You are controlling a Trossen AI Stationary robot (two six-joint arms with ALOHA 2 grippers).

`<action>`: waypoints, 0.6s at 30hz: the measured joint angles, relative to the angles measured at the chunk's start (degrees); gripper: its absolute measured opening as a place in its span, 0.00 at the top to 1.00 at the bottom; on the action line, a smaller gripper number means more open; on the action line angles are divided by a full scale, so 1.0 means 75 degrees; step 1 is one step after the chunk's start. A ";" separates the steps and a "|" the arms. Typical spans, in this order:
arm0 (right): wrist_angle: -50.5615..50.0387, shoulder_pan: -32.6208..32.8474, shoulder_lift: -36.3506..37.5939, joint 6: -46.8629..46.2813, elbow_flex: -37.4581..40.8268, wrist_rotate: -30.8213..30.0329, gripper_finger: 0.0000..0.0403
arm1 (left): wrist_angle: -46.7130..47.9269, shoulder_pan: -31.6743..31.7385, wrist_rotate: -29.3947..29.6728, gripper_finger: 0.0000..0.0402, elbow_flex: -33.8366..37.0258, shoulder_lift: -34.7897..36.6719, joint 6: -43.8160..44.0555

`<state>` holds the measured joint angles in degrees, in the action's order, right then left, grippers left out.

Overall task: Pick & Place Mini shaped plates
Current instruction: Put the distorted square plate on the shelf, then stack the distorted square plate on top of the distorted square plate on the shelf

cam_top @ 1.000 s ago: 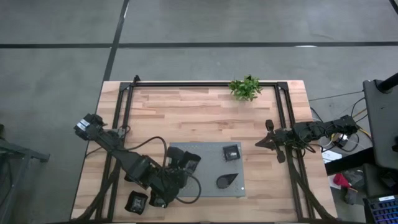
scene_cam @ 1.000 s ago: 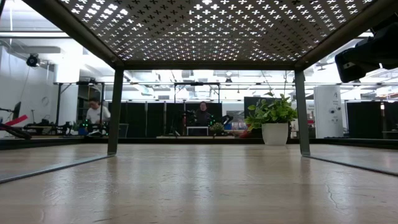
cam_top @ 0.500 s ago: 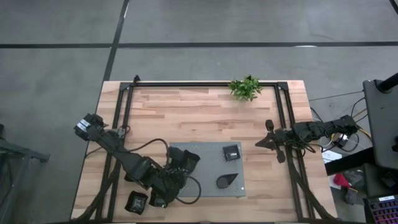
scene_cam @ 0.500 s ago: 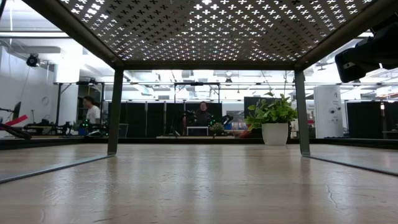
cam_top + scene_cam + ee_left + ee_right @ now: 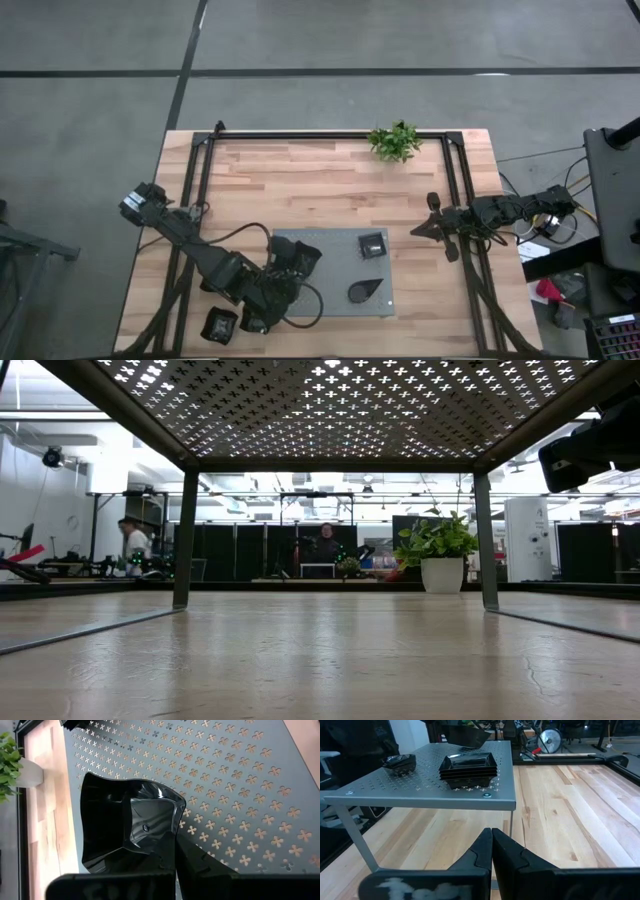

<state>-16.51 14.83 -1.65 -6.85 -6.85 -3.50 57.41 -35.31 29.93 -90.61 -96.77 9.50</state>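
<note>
High view, near edge first: one small square plate [image 5: 220, 323] sits on the tabletop [image 5: 300, 180] by the near left corner, just beside the left arm. Judging by its spot off the stand, it waits its turn. Just past it, the left tool [image 5: 290, 262] hangs over the left end of the grey perforated stand [image 5: 340, 300], its fingers clamped on the rim of a large black plate [image 5: 130, 830]. The left wrist view shows that plate pinched at one edge and resting on the perforated top, likely so it can be let go without the fingers getting under it.

Farther along the stand, a teardrop plate [image 5: 365, 290] lies near the near right corner, and a stack of square plates [image 5: 372, 244] sits toward the far right corner. Like shapes seem grouped together.

Beyond the stand's right end, the right tool [image 5: 420, 230] waits low over bare wood, fingers together and holding nothing, pointed at the stand.

A plant [image 5: 394, 141] stands at the far edge, well apart from the work.
</note>
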 joint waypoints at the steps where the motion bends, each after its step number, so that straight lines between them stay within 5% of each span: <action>1: 0.0000 0.0000 0.0000 0.0000 0.0000 0.0001 0.98 | 0.0000 0.0000 0.0000 1.00 0.0002 0.0000 0.0006; 6: 0.0000 0.0002 0.0000 0.0000 0.0000 0.0000 0.98 | 0.0000 0.0000 -0.0005 0.97 0.0003 -0.0003 0.0084; 18: 0.0000 0.0000 0.0000 0.0000 0.0000 -0.0001 0.98 | -0.0010 0.0005 -0.0004 0.74 -0.0017 0.0088 0.0991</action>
<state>-16.51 14.83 -1.65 -6.85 -6.85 -3.51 57.33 -35.27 29.90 -90.74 -96.11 16.93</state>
